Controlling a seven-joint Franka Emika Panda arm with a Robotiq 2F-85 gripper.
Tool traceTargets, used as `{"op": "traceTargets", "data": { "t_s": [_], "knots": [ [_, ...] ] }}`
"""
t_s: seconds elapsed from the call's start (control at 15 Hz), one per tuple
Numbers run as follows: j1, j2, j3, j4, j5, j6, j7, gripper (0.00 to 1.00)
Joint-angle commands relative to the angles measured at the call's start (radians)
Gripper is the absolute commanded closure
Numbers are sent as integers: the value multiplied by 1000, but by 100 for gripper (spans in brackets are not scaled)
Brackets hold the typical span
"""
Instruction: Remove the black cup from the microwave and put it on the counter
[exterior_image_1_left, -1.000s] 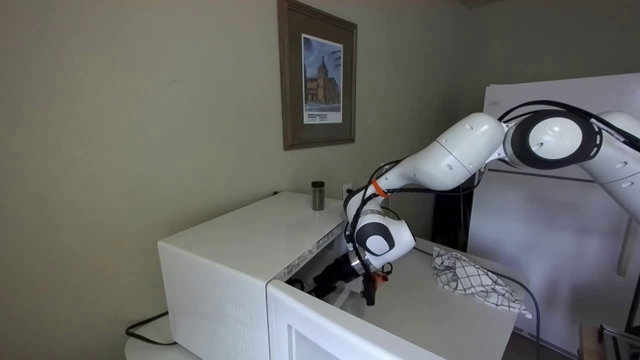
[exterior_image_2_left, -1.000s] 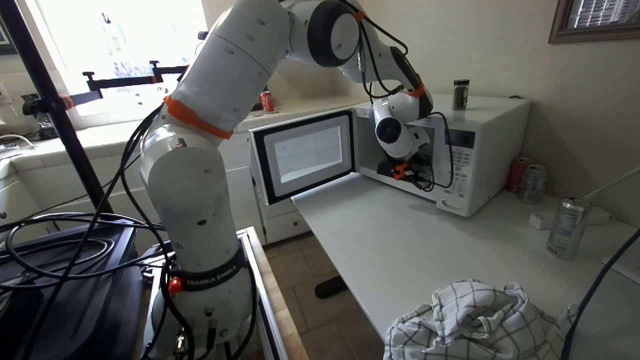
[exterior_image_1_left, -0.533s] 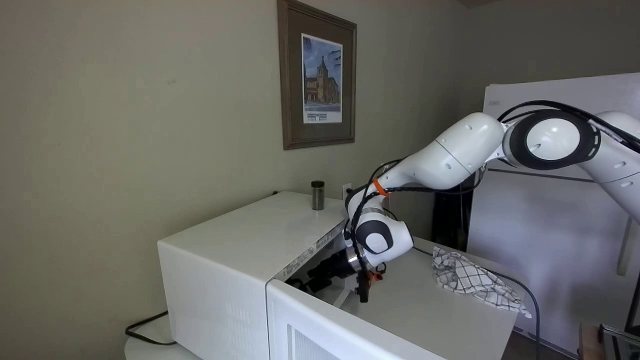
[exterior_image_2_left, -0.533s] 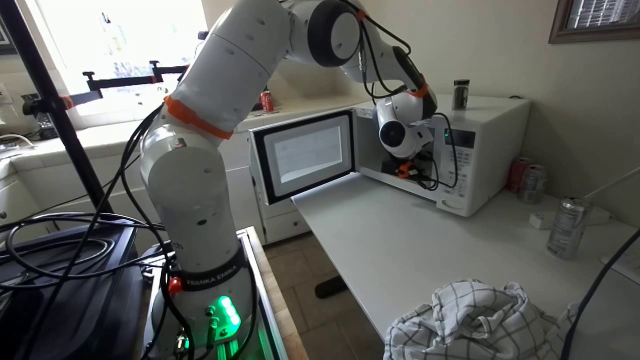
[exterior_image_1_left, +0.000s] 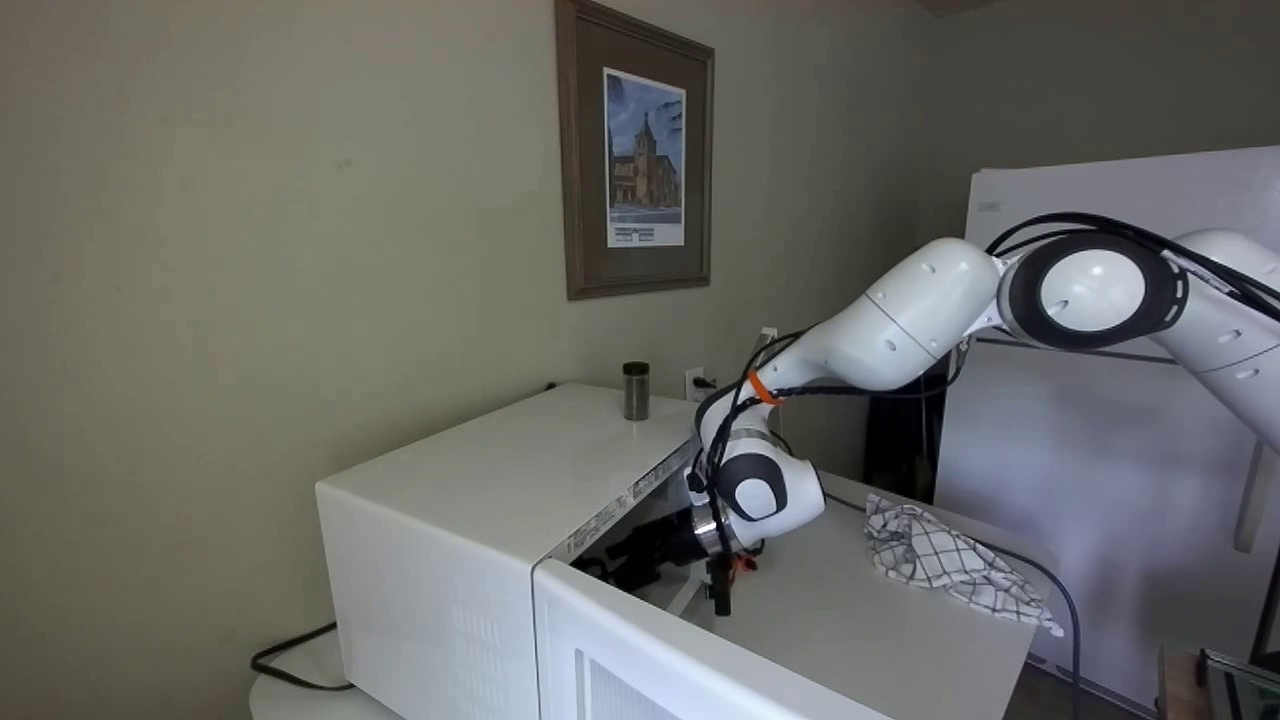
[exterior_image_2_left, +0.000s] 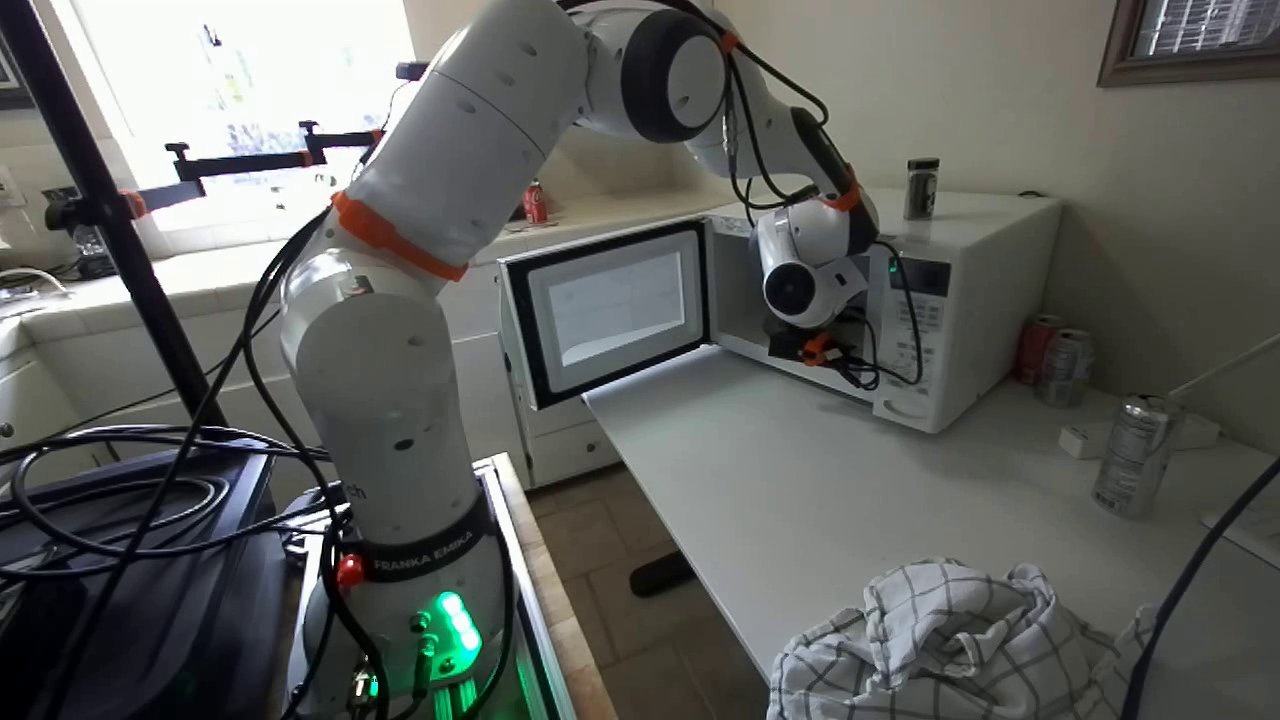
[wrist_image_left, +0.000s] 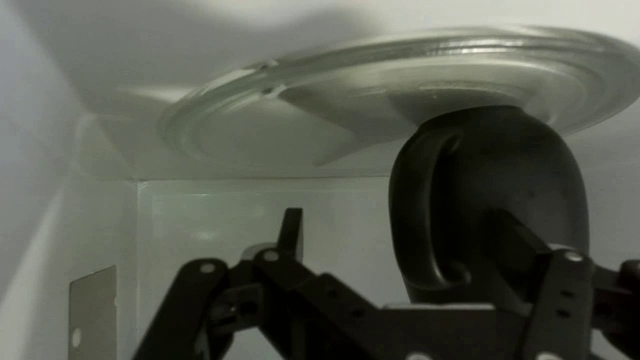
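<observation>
In an exterior view, the robot arm (exterior_image_2_left: 400, 390) rises at the left and bends over to the right. Next comes the white door (exterior_image_2_left: 608, 300), swung wide open, then the flat white counter (exterior_image_2_left: 800, 470) and, on it, the boxy microwave (exterior_image_2_left: 1000, 290), its opening partly covered by the arm. A dark-capped jar (exterior_image_2_left: 921, 190) stands upright on top of it; a silver can (exterior_image_2_left: 1138, 455) stands farther right on the counter.

In the wrist view, inside the microwave, a grey panel (wrist_image_left: 92, 315) sits at the far left. A round glass turntable (wrist_image_left: 235, 135) spans the upper part. The gripper (wrist_image_left: 397, 215) is spread wide, one of its fingers (wrist_image_left: 291, 232) showing against the pale back wall. Right of that finger, the black cup (wrist_image_left: 535, 160) meets the turntable: squat, round-bellied, plain black with a satin sheen, narrower at the glass. Its handle (wrist_image_left: 414, 215), a thick loop, stands out on the left, a soft highlight along it, its lower end curling into the body. A greyer gleam lies on the right flank. The cup's other end is hidden behind the gripper; the finger at the right overlaps the body, and I cannot tell whether it touches.
</observation>
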Motion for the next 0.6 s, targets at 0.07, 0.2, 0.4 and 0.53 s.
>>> {"op": "traceTargets", "data": {
  "t_s": [0.07,0.2,0.4,0.53],
  "knots": [
    [68,13,-91,7,17,-78,-37,48],
    [126,8,-160,-8,24,-123,-29,64],
    [159,11,-193,-21,3,-148,-23,86],
    [175,11,-206,-27,-3,-147,-24,100]
  ]
}}
